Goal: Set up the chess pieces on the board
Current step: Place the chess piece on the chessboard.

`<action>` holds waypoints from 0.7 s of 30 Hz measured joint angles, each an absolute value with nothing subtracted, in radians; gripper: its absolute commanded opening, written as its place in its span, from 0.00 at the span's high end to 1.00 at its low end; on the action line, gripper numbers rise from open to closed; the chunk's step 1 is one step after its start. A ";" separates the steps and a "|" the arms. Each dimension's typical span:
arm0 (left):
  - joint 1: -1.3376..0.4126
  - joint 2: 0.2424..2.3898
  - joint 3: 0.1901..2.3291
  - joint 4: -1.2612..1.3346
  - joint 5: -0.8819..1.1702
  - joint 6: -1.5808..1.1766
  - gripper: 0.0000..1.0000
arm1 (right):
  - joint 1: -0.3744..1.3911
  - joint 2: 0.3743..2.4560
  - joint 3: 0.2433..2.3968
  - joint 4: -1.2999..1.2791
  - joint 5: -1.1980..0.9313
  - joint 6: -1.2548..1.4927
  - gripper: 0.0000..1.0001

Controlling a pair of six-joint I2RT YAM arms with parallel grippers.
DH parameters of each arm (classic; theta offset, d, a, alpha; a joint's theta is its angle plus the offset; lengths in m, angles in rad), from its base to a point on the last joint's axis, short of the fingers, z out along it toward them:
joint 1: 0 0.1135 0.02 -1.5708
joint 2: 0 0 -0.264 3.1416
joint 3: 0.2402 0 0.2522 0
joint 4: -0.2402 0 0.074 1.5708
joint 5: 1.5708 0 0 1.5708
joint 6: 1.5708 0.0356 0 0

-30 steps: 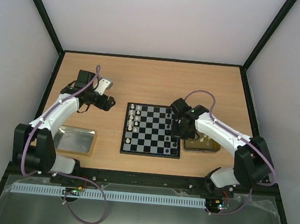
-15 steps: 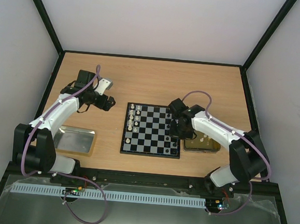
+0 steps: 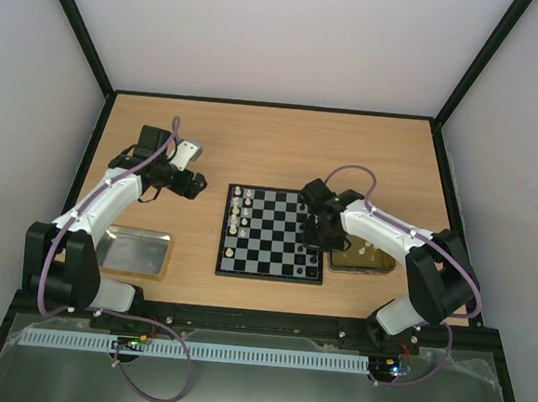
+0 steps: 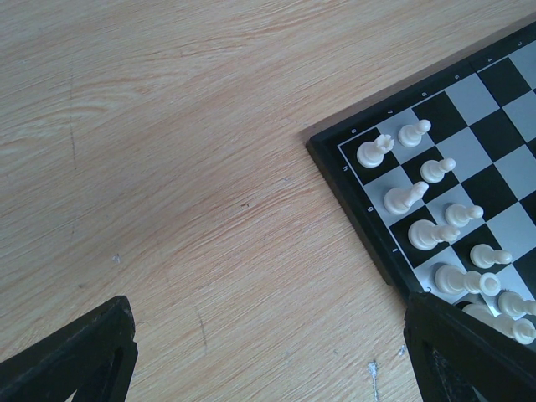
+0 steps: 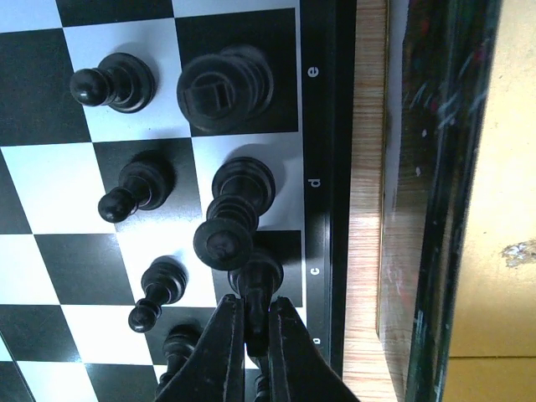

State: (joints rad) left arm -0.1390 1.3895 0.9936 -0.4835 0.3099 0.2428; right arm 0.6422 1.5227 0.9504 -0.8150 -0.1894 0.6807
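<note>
The board (image 3: 268, 231) lies mid-table, with white chess pieces (image 3: 235, 211) along its left edge and black ones (image 3: 301, 251) along its right edge. My right gripper (image 5: 255, 316) is shut on a black piece (image 5: 260, 272), which stands on the edge square by the letter c. Other black pieces (image 5: 224, 87) stand close beside it in two rows. From above, the right gripper (image 3: 315, 234) hangs over the board's right edge. My left gripper (image 4: 276, 360) is open above bare wood left of the board (image 4: 494, 109), its fingers (image 4: 75, 356) empty. White pieces (image 4: 419, 197) fill the board's back left corner.
A gold tray (image 3: 381, 265) sits just right of the board, under my right arm, with a few pale pieces in it. A silver tray (image 3: 135, 251) lies at the front left. A low dark rim (image 3: 276, 106) bounds the table.
My right arm's elbow has drawn slightly in toward the board while its gripper stays at the right edge. The left arm has not moved.
</note>
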 measured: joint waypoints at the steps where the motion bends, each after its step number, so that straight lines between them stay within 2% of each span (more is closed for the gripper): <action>1: -0.139 1.390 0.994 -0.484 0.310 0.243 0.13 | 0.642 1.523 0.949 -0.813 -0.189 0.680 0.96; 14: -0.139 1.390 0.994 -0.483 0.309 0.243 0.13 | 0.642 1.526 0.939 -0.806 -0.201 0.677 0.94; 21: -0.139 1.390 0.994 -0.483 0.309 0.243 0.13 | 0.642 1.526 0.939 -0.806 -0.204 0.676 0.89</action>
State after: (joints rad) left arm -0.1390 1.3895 0.9936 -0.4828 0.3092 0.2428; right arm 0.6422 1.5261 0.9394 -0.8059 -0.2043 0.6762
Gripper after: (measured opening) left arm 0.874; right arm 0.099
